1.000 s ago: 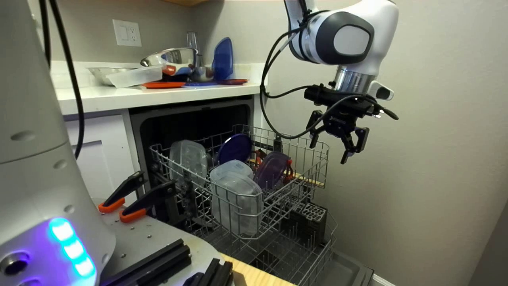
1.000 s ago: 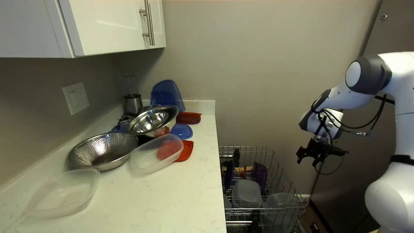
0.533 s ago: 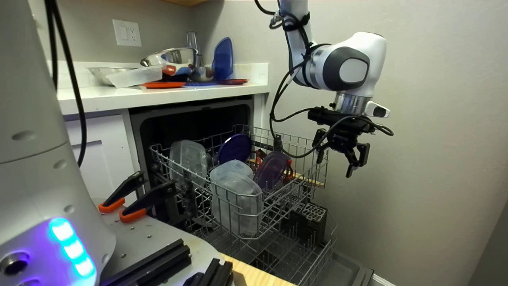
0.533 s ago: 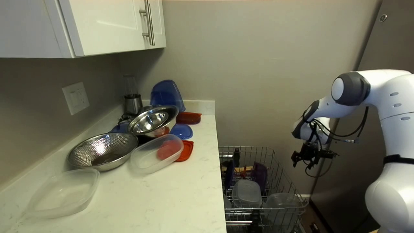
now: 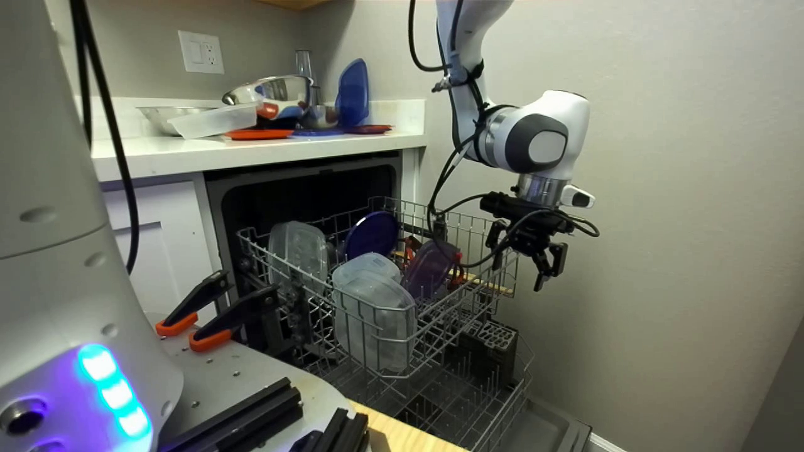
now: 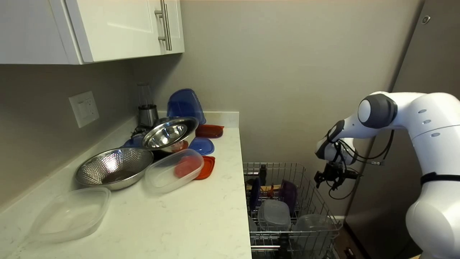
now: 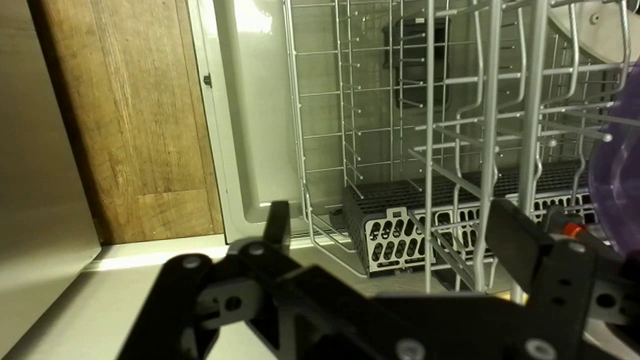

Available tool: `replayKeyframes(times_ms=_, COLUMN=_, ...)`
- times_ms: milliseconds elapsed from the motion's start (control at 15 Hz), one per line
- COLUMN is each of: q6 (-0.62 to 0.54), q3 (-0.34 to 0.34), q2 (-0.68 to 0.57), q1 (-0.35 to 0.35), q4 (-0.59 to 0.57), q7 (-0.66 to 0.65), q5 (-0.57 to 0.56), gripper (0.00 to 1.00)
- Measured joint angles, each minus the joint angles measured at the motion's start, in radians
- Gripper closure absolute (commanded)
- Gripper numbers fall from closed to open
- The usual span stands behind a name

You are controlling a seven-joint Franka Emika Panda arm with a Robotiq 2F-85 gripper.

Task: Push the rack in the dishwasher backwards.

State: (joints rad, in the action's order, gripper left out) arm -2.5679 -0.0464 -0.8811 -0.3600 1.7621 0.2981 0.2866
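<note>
The silver-white wire rack (image 5: 468, 282) is pulled out of the dishwasher (image 5: 314, 168) and holds clear containers and purple lids. It also shows in an exterior view (image 6: 294, 233) and in the wrist view (image 7: 490, 125). The dishwasher door (image 7: 265, 100) is down. My gripper (image 5: 517, 277) is open and empty, pointing down at the rack's outer front end near the wall. It also shows in an exterior view (image 6: 325, 185). In the wrist view my gripper (image 7: 390, 220) has one finger overlapping the front wires and the other outside them. I cannot tell whether it touches.
A lower wire rack with a dark cutlery basket (image 5: 490, 351) lies below. The counter (image 6: 187, 219) carries bowls, a colander, containers and lids. Black-and-orange clamps (image 5: 213, 320) stand beside the robot base. A wall is behind the gripper and a steel appliance (image 6: 388, 172) stands at the side.
My gripper has come down beside the rack's front end and shifted towards the rack. It stays open. The rack and its contents have not moved.
</note>
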Motion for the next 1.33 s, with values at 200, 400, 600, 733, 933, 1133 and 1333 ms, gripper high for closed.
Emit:
replayKeyframes(times_ms=200, q6=-0.008, q3=0.002, q2=-0.046, q1=0.01, q4=-0.046, q7=-0.015, q5=-0.019, gripper=0.0)
replayKeyframes(times_ms=400, q6=-0.03, q3=0.0, q2=-0.076, q1=0.017, q4=-0.079, q7=-0.034, q5=-0.046, gripper=0.0)
replayKeyframes(times_ms=600, q6=-0.031, q3=0.0, q2=-0.085, q1=0.022, q4=-0.1, q7=-0.035, q5=-0.061, gripper=0.0)
replayKeyframes(times_ms=733, q6=-0.031, q3=0.004, q2=-0.085, q1=0.025, q4=-0.106, q7=-0.035, q5=-0.064, gripper=0.0)
replayKeyframes(times_ms=933, q6=-0.028, q3=0.011, q2=-0.085, q1=0.029, q4=-0.107, q7=-0.035, q5=-0.065, gripper=0.0)
replayKeyframes(times_ms=1133, q6=-0.028, q3=0.008, q2=-0.084, q1=0.034, q4=-0.107, q7=-0.035, q5=-0.071, gripper=0.0)
replayKeyframes(times_ms=1333, q6=-0.028, q3=0.001, q2=-0.083, q1=0.048, q4=-0.107, q7=-0.049, q5=-0.092, gripper=0.0)
